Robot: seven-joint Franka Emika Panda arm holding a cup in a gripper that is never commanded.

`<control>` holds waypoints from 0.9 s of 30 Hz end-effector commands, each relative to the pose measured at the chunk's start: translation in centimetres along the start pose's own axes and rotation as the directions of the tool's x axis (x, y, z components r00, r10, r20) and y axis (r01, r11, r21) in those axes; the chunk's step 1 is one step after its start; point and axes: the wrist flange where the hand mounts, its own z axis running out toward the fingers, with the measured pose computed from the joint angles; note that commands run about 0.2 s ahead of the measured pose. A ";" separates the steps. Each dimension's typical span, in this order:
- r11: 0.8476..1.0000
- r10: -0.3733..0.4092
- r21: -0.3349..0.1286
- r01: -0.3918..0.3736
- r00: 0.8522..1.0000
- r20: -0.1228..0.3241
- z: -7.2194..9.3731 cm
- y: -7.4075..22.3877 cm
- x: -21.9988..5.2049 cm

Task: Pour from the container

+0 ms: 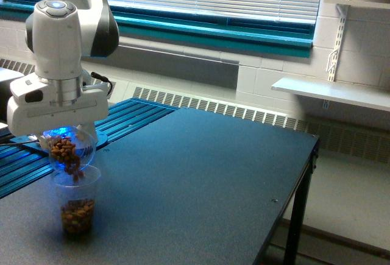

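From my remote station I see the white arm (61, 39) standing at the table's (201, 173) 9 o'clock side, gripper pointing roughly sideways. The gripper (61, 136) is clamped on the container (72, 150), a clear smooth-walled cup tipped steeply with its mouth facing down. I cannot see the fingertips themselves; they are hidden behind the gripper body and the cup. Brown nuts (65, 153) fill the tilted container, and a few hang at its lip. Directly at 6 o'clock from it stands the receiving cup (77, 201), upright on the dark tabletop, its rim just beside the container's lip. A layer of nuts lies in its bottom part. Blue slatted rails (131, 114) run at 11 o'clock behind the arm.
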 end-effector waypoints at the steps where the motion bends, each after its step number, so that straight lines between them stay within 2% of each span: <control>1: 0.999 -0.035 -0.009 0.035 0.999 0.000 -0.3 -0.8 0.0; 27: 0.998 -0.066 -0.022 0.066 0.998 0.014 -0.7 -2.0 -0.2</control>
